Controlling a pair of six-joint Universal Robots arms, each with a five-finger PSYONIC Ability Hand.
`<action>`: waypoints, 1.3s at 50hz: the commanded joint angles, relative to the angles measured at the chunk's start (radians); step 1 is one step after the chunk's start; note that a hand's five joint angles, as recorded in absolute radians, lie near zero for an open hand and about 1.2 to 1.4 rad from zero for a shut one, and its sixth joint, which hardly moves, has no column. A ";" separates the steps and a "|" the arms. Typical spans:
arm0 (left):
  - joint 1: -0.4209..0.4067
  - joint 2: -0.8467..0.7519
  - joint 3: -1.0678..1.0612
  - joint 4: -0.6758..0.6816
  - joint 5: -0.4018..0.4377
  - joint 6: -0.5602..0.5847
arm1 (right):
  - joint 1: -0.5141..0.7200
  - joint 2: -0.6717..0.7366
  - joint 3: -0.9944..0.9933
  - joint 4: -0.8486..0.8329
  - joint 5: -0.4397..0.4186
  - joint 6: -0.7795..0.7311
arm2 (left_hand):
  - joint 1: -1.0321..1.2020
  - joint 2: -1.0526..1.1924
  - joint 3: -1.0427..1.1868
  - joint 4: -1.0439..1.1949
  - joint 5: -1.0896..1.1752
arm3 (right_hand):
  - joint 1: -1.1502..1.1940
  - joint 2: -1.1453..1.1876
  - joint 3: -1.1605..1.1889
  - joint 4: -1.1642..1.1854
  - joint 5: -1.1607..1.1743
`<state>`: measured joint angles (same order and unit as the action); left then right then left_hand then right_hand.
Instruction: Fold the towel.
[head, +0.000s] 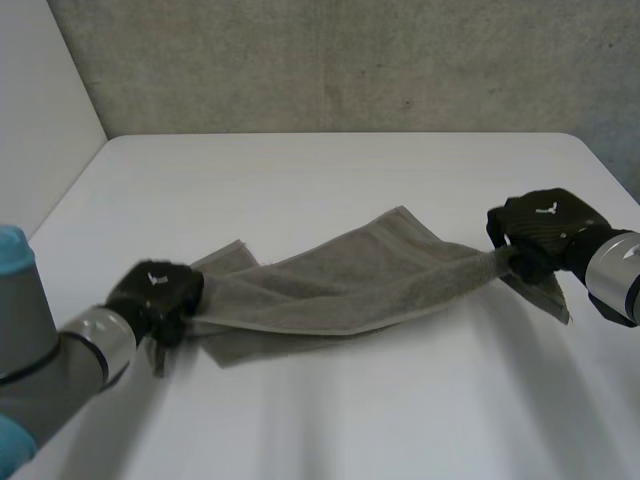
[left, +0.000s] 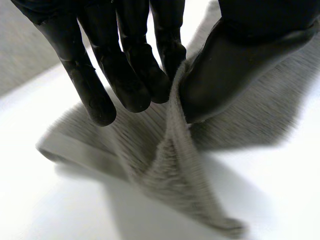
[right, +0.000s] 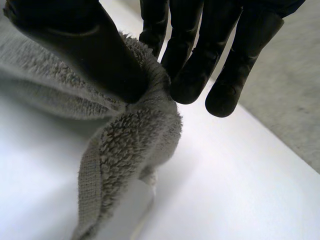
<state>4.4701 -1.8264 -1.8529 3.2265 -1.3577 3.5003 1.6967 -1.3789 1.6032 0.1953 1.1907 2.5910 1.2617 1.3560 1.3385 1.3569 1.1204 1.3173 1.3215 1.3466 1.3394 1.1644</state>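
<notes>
Stretching between both hands, the grey terry-cloth towel (head: 340, 285) spans the middle of the white desk (head: 300, 170) in the head view, its creased middle sagging onto the surface while each end is lifted. The black left hand (head: 155, 292) grips the end toward the desk's left front corner. The black right hand (head: 540, 232) grips the end near the right edge, with a loose corner hanging below it.

In the left wrist view, the thumb presses a gathered ridge of cloth against the fingers (left: 135, 85), so this hand is clamped on the towel's end, and a flap droops beneath it.

In the right wrist view, thumb and fingers (right: 192, 75) likewise pinch a bunched end, and the hemmed corner dangles toward the desk.

To fold well, I judge that both pinches need to be firm and level. The cloth should be drawn just taut enough to smooth the middle, and the two ends should travel together so the edges line up. Bunched grips risk a skewed fold.
</notes>
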 joint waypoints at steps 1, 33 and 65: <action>0.012 0.009 0.238 -0.059 0.002 -0.009 | 0.089 0.101 -0.266 0.228 0.069 -0.236 | 0.135 0.040 0.058 0.039 0.101 | 0.079 0.075 0.050 0.057 0.057; 0.055 -0.102 0.485 0.039 0.089 -0.400 | 0.179 0.311 -0.534 0.099 0.047 -0.180 | 0.135 0.040 0.058 0.039 0.101 | 0.079 0.075 0.050 0.057 0.057; 0.107 0.111 0.257 0.059 0.117 -0.357 | 0.110 0.162 -0.535 0.415 0.049 -0.285 | 0.135 0.040 0.058 0.039 0.101 | 0.079 0.075 0.050 0.057 0.057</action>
<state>4.5970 -1.4731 -1.6339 3.3055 -1.2371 3.1241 1.7969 -1.4225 1.1223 0.4201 1.2222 2.4591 1.2659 1.3562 1.3393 1.3613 1.1314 1.3195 1.3257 1.3495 1.3437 1.1644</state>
